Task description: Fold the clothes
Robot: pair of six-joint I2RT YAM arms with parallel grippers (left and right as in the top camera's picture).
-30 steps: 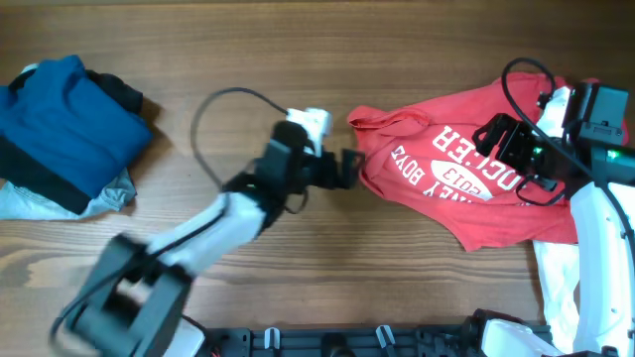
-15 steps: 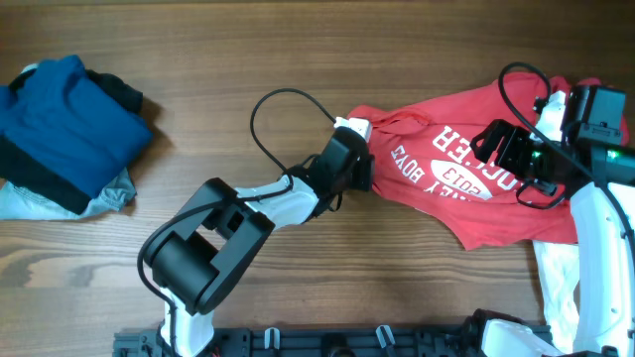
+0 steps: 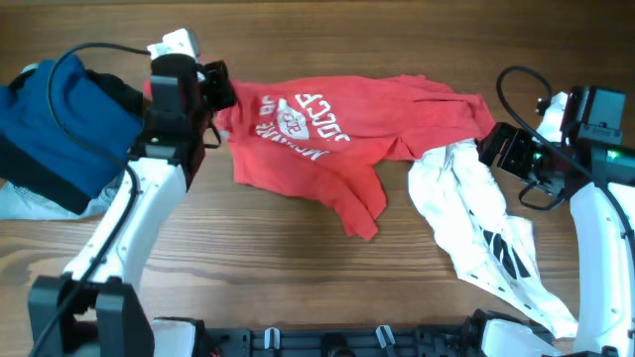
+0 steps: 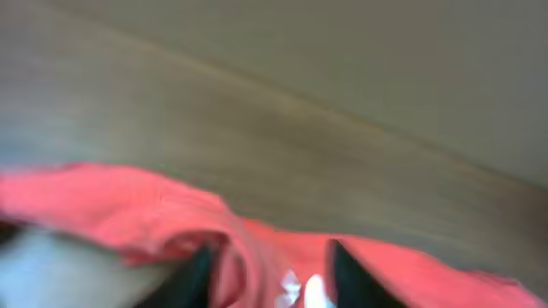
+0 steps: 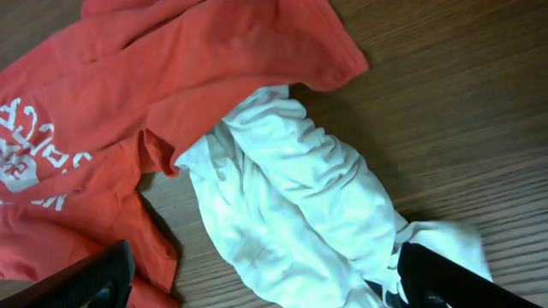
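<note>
Red cotton: the T-shirt (image 3: 327, 129) lies crumpled on the far half of the wooden table (image 3: 298, 297). Its long axis runs left to right and the white lettering faces up near its left end. One lobe trails toward the near side at mid-table.

- Left gripper (image 3: 220, 91): at the shirt's left edge, touching it. The left wrist view is motion-blurred. It shows two dark fingers (image 4: 202, 272) apart with red cloth bunched between them. Whether they pinch the cloth or merely straddle it, I cannot tell.
- Right gripper (image 3: 494, 149): released, jaws spread wide, nothing held. It hovers just near and right of the shirt's right end.
- Key relation: the shirt spans the gap between the two arms, one end at each. The left arm is the nearer, already in contact. From the right gripper the shirt lies to the far left.
- A white garment (image 3: 466, 213) starts under the shirt's right end and runs to the near right, directly beneath the right wrist. My judgement is that a grab there risks taking white cloth with the red.
- Blue folded garments (image 3: 55, 124) sit at far left, close to the left arm.
- Hard to read: collar, sleeves and hem cannot be told apart in the bunching, and the shirt's right hem overlaps the white cloth.
</note>
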